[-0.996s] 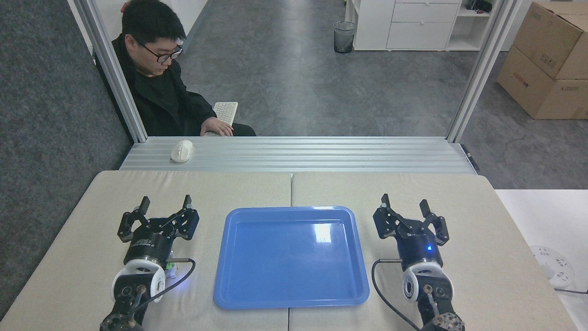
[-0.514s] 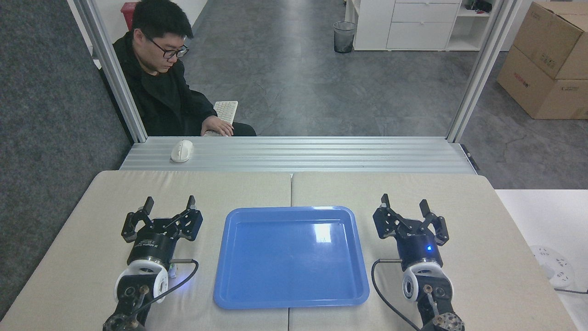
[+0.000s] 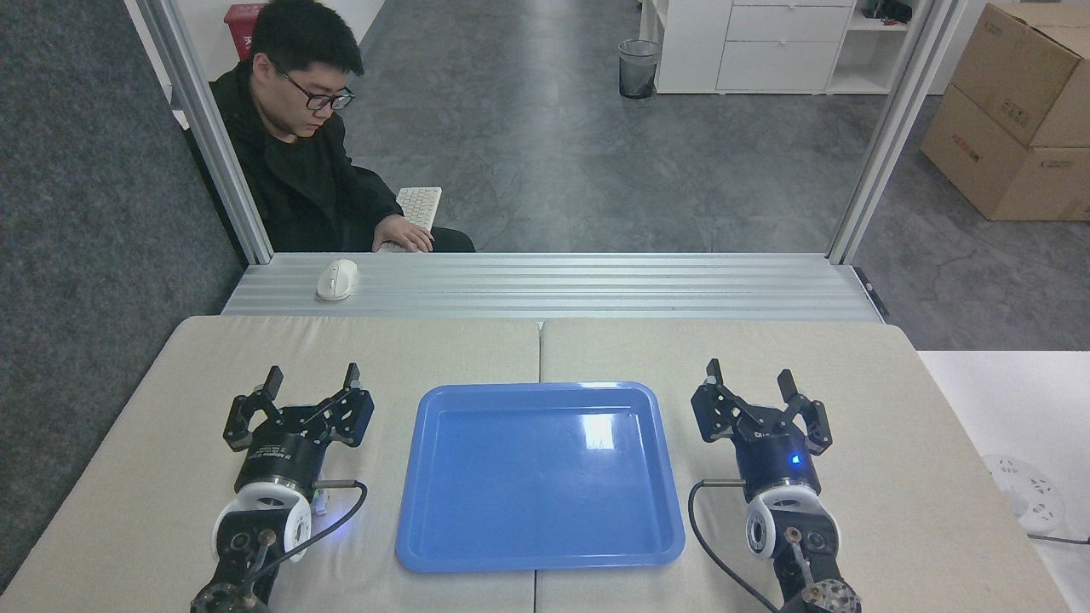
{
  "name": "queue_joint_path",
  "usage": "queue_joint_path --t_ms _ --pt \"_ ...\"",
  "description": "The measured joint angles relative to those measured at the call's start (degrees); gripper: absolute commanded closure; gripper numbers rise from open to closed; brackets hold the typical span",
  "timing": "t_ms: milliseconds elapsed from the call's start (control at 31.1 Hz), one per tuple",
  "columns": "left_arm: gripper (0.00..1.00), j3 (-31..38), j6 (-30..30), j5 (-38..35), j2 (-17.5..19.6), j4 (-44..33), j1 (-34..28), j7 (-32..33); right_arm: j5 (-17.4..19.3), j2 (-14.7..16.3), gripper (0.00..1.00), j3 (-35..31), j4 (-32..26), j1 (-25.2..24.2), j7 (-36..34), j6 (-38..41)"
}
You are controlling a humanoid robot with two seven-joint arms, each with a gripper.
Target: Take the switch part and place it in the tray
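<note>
Left gripper [image 3: 312, 380] has swung a bit toward the tray [image 3: 540, 545] since a second ago and now barely differs from half a second ago; right gripper [image 3: 750, 375] unchanged; person [image 3: 298, 162] behind the frame has lifted the head slightly; tray same spot.

Claw state: both released, fingers spread wide, nothing between them.

Switch part [image 3: 320, 502]: only a sliver of white with a hint of green peeks out left of the tray, tucked against the left arm's white wrist ring, mostly hidden under the arm; orientation cannot tell; tray has nothing in it.

Step in hand, my read: approach for pickup, not started; task near zero progress. To do it well: the part lies nearer the robot than the left gripper's tips, so the arm likely must draw back and tip down before closing; line the fingers across the short width of the block, not its length; grip the plastic body, not the cylindrical tip; lift clear of the tray rim before crossing right; set down toward the tray middle.

Counts: switch part 1 (partly seen); tray 1; grippers 2; person 1; mouse [image 3: 336, 279] 1, beyond the tray on the metal ledge; keyboard [image 3: 418, 207] 1, further beyond; bin [image 3: 638, 68] 1, far back.
</note>
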State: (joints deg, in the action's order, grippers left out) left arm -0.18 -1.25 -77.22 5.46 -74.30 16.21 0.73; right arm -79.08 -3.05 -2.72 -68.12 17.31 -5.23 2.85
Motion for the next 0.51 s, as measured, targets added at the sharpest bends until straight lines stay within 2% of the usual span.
queue_joint_path --t_ms 514 --pt "0.0 0.1 0.0 0.0 0.0 0.0 0.1 0.0 0.0 0.0 0.0 0.0 0.0 0.0 0.0 0.0"
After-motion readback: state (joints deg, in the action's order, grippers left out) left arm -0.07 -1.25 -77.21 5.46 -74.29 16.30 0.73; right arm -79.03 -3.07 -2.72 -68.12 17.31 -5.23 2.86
